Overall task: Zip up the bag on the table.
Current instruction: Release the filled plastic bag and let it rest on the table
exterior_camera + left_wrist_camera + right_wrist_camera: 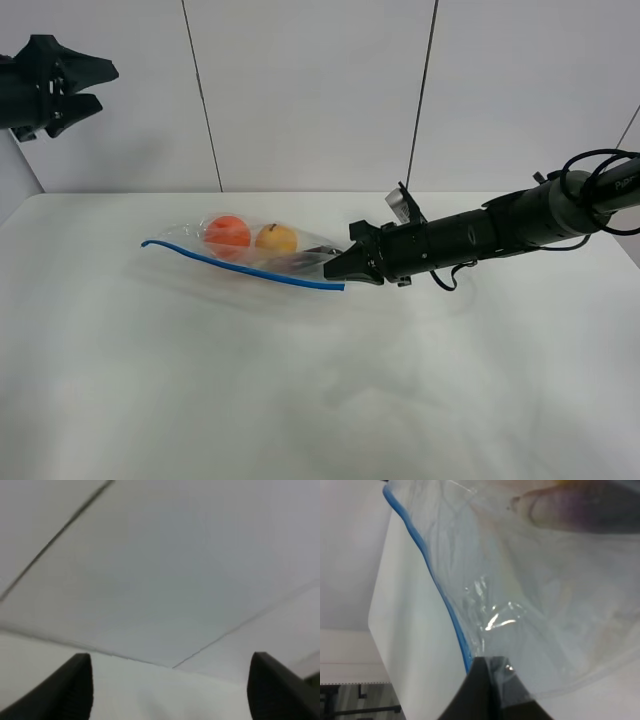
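Watching the right arm (480,235), I am seeing it lying out low from the right, its jaws pinching narrow on the right end of the bag (250,250), just by the blue zip strip (240,268). The bag is lying left of centre, toward the far side of the tabletop (320,400), with the strip along its near edge. To my eye the strip is wanting a firm, square pinch and a steady run leftward, with something anchoring the plastic. The orange ball (227,233), yellow fruit (277,239) and eggplant (585,510) are bulging close behind it. Pale wall panels (300,90) are standing behind. The tabletop is looking white and smooth, likely offering little grip. The left arm (40,85) is hanging high at far left, jaws gaping wide, holding nothing.
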Tool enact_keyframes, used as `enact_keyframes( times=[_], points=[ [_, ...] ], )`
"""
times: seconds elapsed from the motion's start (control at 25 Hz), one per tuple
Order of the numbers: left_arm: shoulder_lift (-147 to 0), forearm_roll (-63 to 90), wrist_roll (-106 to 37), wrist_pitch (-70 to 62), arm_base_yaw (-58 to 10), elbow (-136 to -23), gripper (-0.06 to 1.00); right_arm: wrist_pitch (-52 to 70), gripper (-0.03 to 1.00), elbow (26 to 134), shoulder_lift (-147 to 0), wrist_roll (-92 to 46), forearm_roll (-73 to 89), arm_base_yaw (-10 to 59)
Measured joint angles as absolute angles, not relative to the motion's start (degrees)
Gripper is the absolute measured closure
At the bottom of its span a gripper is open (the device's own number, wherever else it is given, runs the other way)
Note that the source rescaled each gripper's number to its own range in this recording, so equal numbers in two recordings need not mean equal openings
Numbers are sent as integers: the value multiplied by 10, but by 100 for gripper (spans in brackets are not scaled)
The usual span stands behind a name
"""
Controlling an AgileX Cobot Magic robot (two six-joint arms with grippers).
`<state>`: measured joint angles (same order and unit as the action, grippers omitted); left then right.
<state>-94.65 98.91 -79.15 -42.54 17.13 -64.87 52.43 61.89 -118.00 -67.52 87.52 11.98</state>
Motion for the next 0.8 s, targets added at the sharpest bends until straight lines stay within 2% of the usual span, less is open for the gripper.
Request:
enact_keyframes(
  times=[0.16, 0.48, 0.68, 0.8],
  points=[
    [-895, 901, -911, -379, 171, -652, 16, 522, 97, 619, -1180, -675, 871, 120],
    [-840, 617, -897, -157, 171, -648, 16, 519, 97, 619, -1180, -671, 868, 120],
    [-820, 607, -797, -55, 171, -641, 16, 519, 97, 619, -1180, -670, 858, 120],
    [-802, 697, -695, -50, 171, -641, 16, 516, 97, 619, -1180, -670, 857, 120]
  ],
)
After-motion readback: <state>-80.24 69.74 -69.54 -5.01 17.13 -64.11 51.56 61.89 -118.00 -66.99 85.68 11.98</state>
